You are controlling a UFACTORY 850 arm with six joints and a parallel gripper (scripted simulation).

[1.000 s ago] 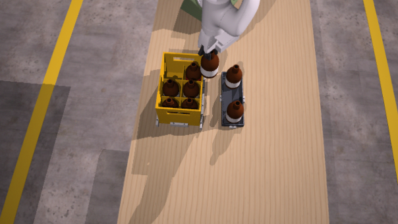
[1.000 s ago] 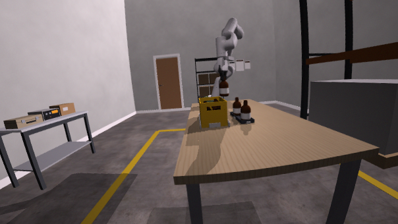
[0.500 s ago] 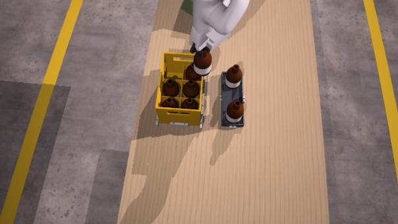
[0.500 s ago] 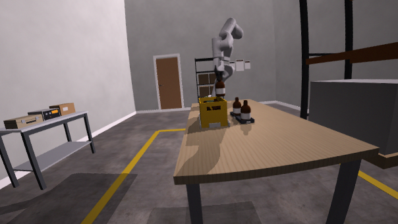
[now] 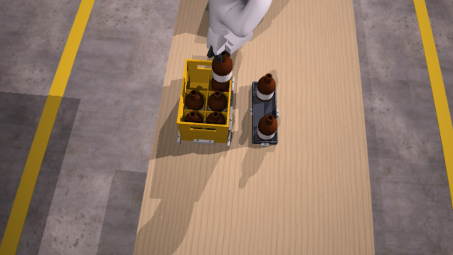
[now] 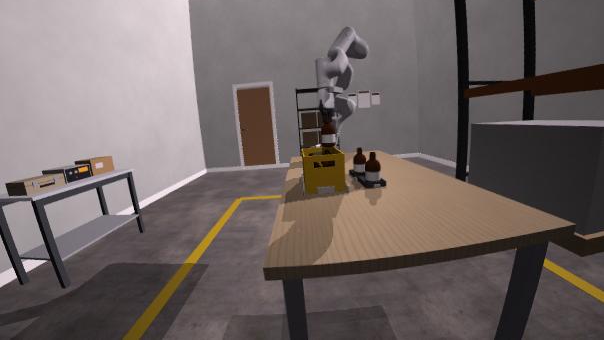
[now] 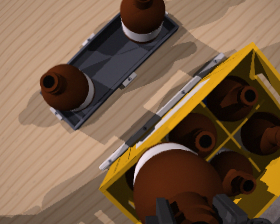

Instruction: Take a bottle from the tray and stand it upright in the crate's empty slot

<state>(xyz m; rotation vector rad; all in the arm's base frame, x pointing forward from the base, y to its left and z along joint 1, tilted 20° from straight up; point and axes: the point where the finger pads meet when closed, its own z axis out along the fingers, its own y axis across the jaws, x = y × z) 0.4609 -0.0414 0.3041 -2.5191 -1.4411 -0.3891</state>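
My gripper (image 5: pixel 221 55) is shut on the neck of a brown bottle with a white label (image 5: pixel 222 70) and holds it upright above the far right part of the yellow crate (image 5: pixel 205 103). The crate's far left slot (image 5: pixel 197 79) is empty; the other slots hold brown bottles. The dark tray (image 5: pixel 265 114) stands right of the crate with two bottles, one at its far end (image 5: pixel 266 86) and one at its near end (image 5: pixel 267 126). In the wrist view the held bottle (image 7: pixel 180 192) hangs between my fingers over the crate's edge (image 7: pixel 217 143).
The crate and tray stand close together on the wooden table with a narrow gap (image 5: pixel 241 114) between them. The robot's green base sits at the table's far end. A metal shelf rack (image 6: pixel 530 87) and a grey box (image 6: pixel 540 167) stand to the right of the table.
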